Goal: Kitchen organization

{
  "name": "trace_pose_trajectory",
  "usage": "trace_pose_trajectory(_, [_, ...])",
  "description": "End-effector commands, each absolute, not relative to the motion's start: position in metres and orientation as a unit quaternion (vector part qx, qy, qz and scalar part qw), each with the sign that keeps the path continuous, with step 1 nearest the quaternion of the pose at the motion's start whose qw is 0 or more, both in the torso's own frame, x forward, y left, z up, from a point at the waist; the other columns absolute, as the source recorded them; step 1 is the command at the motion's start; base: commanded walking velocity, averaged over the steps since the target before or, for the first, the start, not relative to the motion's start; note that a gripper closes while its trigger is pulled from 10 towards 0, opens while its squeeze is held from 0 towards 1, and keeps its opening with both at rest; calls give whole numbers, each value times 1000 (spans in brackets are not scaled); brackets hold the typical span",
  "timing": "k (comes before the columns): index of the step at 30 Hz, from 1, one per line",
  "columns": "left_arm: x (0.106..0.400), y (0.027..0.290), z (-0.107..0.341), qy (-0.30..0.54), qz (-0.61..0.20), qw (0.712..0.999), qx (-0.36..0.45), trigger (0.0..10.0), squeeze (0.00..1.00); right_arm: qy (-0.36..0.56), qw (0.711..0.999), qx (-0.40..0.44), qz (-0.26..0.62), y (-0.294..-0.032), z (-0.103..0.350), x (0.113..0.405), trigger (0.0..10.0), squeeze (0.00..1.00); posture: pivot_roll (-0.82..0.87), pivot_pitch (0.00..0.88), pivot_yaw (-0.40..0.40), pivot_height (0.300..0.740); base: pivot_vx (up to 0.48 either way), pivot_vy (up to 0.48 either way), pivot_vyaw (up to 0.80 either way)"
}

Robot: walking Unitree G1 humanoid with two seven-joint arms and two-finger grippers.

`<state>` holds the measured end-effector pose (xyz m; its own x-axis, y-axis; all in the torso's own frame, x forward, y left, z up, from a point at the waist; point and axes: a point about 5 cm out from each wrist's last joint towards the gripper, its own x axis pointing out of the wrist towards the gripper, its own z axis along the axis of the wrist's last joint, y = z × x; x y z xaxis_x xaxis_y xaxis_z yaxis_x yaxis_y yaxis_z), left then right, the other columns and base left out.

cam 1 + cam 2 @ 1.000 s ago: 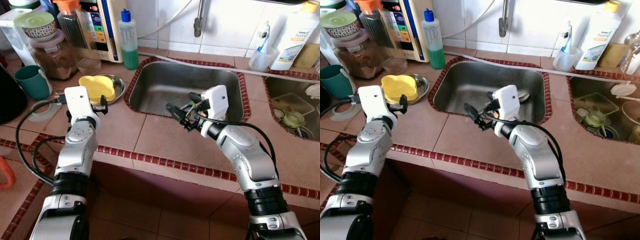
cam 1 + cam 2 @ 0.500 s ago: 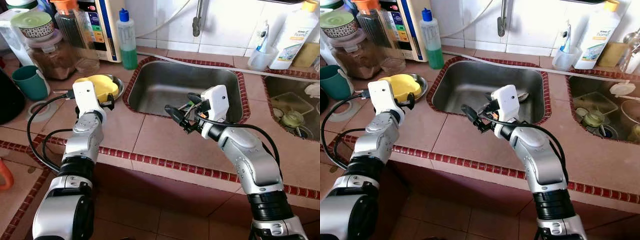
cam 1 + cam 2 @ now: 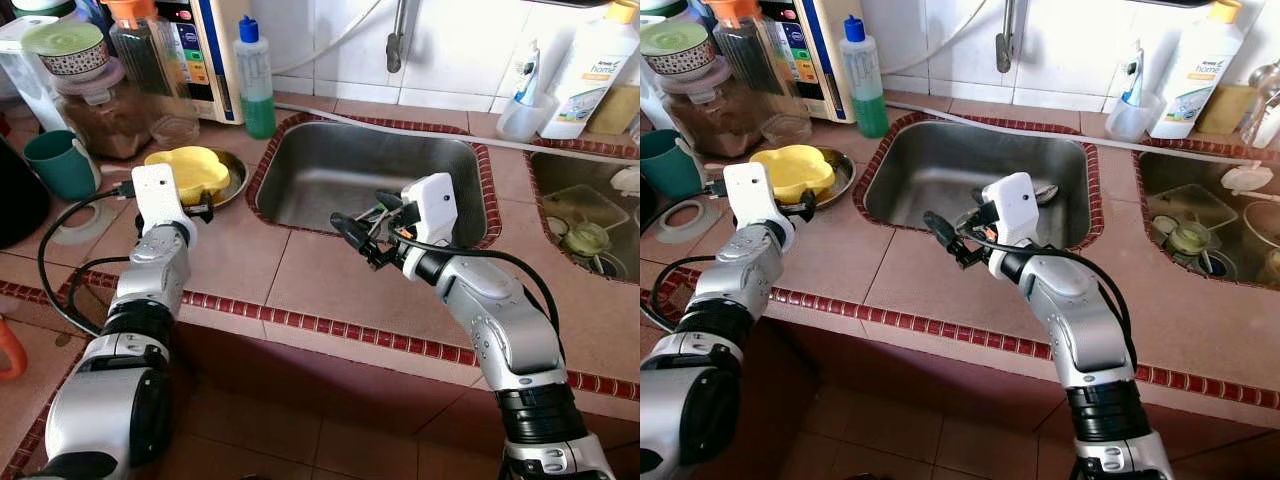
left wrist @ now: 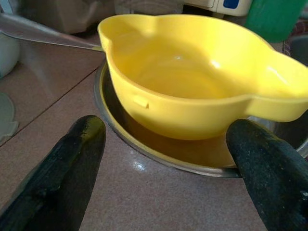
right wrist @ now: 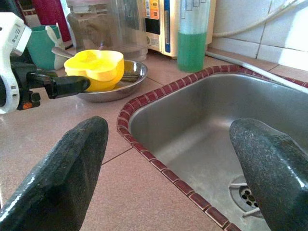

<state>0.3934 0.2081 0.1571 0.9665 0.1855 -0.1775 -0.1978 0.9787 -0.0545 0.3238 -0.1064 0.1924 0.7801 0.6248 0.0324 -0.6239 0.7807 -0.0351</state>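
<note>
Yellow bowl (image 4: pixel 192 91) on steel plate (image 4: pixel 159 154), far rim hidden.

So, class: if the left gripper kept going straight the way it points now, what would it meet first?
Most likely the yellow bowl, sitting in the metal dish directly ahead of the open left gripper.

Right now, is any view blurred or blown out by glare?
Left eye view: sharp, evenly lit. Left wrist view: yellow bowl crisp with small highlights, the near fingertips soft. Right wrist view: sink clear, fingertips blurred by closeness; bright tiles, nothing washed out.
</note>
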Motion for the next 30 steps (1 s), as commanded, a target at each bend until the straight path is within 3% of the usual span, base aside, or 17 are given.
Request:
trace_pose_trajectory(1, [395,211,158,94,98,990,-31,10000,0,-29,940,-17,339,-102,197,321,10000,86,-46,93,57,740,0,0,0])
trace_pose_trajectory(16, [396,208,154,120,106,986,-46,10000,0,-30,939,-23,342,-102,196,321,10000,90,-43,96,56,740,0,0,0])
trace_pose_trajectory(30, [388,190,145,140,120,980,-82,10000,0,-35,939,-28,340,-104,198,324,10000,90,-29,92,62,740,0,0,0])
